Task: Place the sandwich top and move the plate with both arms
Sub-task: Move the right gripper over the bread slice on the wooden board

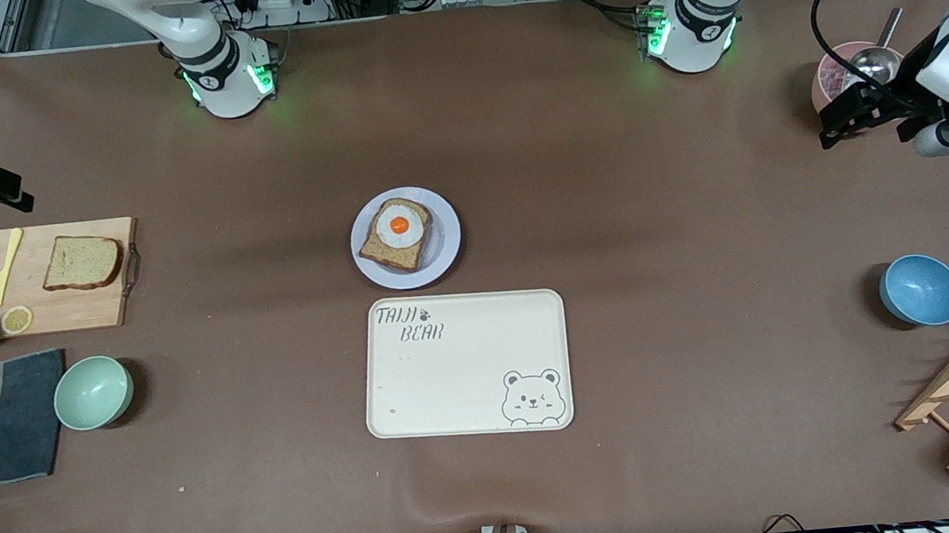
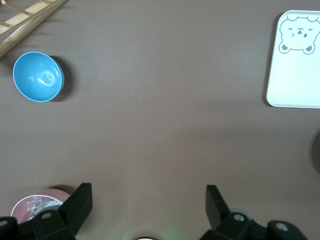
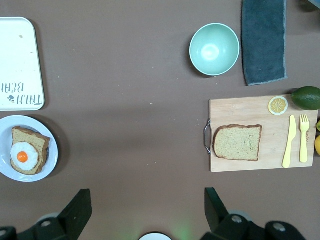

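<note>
Brown table (image 1: 656, 285) bears plate (image 1: 448, 243); shelving perhaps above

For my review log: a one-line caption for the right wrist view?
Open right gripper over bare table between sandwich top on its cutting board and the egg-bread plate.
</note>
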{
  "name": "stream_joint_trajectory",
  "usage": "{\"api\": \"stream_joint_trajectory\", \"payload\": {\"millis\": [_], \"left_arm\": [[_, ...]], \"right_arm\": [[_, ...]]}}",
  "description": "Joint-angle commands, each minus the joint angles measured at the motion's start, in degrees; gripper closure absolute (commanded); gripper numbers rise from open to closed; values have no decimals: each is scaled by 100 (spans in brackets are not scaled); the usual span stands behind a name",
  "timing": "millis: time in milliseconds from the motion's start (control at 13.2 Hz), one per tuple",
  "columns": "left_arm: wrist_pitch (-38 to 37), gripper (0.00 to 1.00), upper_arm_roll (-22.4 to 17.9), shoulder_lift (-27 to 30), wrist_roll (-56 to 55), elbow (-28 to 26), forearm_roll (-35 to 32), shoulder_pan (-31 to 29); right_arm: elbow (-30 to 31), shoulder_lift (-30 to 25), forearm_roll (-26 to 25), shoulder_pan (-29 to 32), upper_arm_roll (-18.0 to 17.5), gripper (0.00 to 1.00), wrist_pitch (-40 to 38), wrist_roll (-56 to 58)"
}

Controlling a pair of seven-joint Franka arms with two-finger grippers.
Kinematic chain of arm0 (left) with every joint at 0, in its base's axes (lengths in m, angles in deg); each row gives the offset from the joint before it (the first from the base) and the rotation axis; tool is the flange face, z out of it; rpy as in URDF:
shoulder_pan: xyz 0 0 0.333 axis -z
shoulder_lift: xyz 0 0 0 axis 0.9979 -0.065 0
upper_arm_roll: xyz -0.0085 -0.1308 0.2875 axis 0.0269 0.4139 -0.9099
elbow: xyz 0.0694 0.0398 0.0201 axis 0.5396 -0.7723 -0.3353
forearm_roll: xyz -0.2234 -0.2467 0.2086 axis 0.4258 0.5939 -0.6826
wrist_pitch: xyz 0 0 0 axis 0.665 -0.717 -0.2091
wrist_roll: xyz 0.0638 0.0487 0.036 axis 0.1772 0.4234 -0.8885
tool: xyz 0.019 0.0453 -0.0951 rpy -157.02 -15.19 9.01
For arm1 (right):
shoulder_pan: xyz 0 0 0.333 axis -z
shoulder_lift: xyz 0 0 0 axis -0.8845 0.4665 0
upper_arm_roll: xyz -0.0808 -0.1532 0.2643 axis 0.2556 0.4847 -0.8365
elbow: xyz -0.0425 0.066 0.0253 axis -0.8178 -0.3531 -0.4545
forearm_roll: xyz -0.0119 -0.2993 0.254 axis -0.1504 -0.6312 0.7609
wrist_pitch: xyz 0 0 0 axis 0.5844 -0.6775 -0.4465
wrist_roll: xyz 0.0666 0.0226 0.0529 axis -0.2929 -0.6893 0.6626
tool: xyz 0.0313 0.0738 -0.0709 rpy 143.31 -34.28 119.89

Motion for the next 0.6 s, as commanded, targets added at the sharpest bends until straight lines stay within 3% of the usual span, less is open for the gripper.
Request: {"api": "stream_joint_trajectory", "payload": {"millis": [0,529], "left_arm": [[-20,0,-5,-50,-75,121,-166,22],[-11,0,-31,-164,-206,139,-148,-13]], "right_arm": [[80,-86,71,70,-34,0,-19,41],[194,-60,62,114,-16,0,-45,41]]}}
